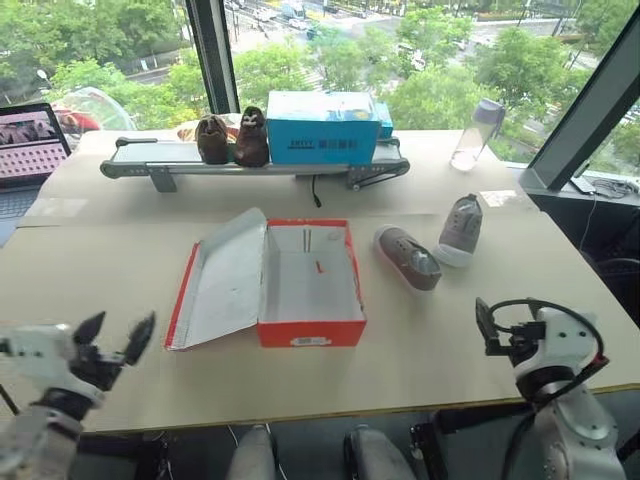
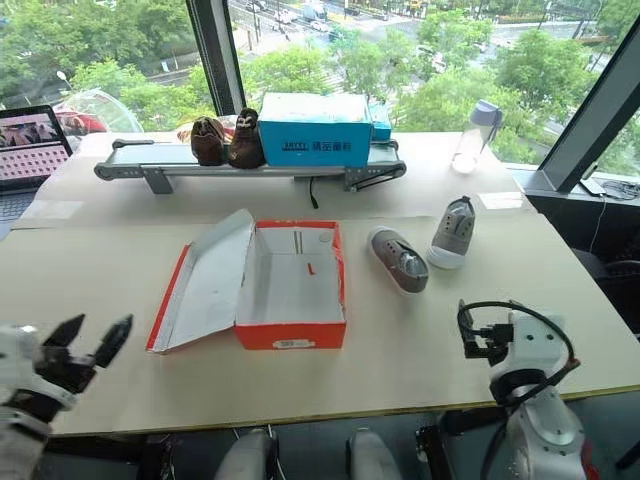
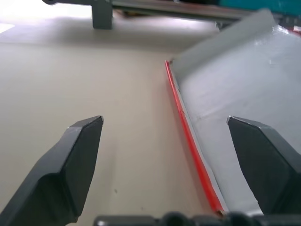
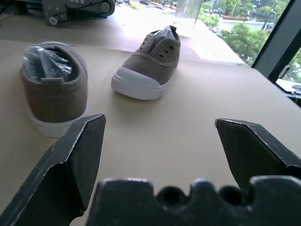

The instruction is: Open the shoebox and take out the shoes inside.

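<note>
On the counter, ahead of both grippers and between them, the shoebox lies open, its lid folded out flat toward the left gripper's side and its pale inside bare. Beyond it, well away from either gripper, a grey conveyor stands across the counter and carries a blue box and a dark brown pair of shoes. A laptop sits at the far edge past the left gripper, and a clear bottle stands far ahead of the right gripper.

Both grey shoes are out of the box, on the counter ahead of the right gripper. One shoe lies just beside the box's right wall, heel pointing away from the box toward the robot. The other shoe is near it, further from the gripper, apart from the first.

Low over the counter's near left corner, the left gripper has its fingers spread wide with nothing between them; in its wrist view the lid's red edge runs between the fingers. The right gripper, at the near right edge, is also spread wide and grips nothing, with the two shoes in front of it.
</note>
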You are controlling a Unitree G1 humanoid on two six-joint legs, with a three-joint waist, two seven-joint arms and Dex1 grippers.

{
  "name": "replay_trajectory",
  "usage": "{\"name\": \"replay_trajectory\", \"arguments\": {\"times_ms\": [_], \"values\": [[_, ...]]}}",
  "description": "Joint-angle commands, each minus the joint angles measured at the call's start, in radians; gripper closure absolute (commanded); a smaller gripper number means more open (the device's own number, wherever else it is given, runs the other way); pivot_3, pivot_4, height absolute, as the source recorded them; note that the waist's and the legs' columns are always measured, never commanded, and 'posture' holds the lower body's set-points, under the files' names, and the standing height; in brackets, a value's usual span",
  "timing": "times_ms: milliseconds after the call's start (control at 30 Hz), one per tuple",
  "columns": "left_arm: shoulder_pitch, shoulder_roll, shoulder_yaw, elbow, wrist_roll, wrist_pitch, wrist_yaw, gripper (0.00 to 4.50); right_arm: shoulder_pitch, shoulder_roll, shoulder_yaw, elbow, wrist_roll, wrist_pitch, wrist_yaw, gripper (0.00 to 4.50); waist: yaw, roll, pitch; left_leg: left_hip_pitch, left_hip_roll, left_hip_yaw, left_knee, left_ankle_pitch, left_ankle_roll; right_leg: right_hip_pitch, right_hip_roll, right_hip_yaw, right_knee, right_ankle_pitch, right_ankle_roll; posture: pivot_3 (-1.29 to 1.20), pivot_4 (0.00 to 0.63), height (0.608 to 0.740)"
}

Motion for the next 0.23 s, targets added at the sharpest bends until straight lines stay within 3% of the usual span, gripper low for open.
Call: {"name": "replay_trajectory", "arguments": {"times_ms": [33, 200, 233], "values": [[0.008, -0.053, -0.070, 0.014, 0.098, -0.126, 0.057, 0.00, -0.024, 0.007, 0.078, 0.056, -0.047, -0.082, -0.015, 0.06, -0.005, 0.004, -0.003, 0.000, 0.000, 0.000, 0.000, 0.000, 0.000, 0.000, 0.000, 0.000, -0.002, 0.000, 0.000, 0.00, 0.150, 0.740], [0.019, -0.125, -0.132, 0.102, 0.227, -0.305, 0.132, 0.00, -0.047, 0.039, 0.120, 0.102, -0.067, -0.119, -0.058, 0.06, -0.008, 0.007, -0.005, -0.005, -0.001, 0.002, 0.001, 0.000, 0.000, -0.001, -0.002, 0.002, -0.008, 0.000, 0.000, 0.00, 0.150, 0.740], [0.025, -0.125, -0.121, 0.115, 0.201, -0.324, 0.113, 0.00, -0.045, 0.038, 0.123, 0.102, -0.071, -0.124, -0.060, 0.06, -0.008, 0.007, -0.005, -0.005, -0.001, 0.003, 0.001, 0.000, 0.000, -0.002, -0.002, 0.002, -0.008, 0.001, 0.000, 0.00, 0.150, 0.740]]}}
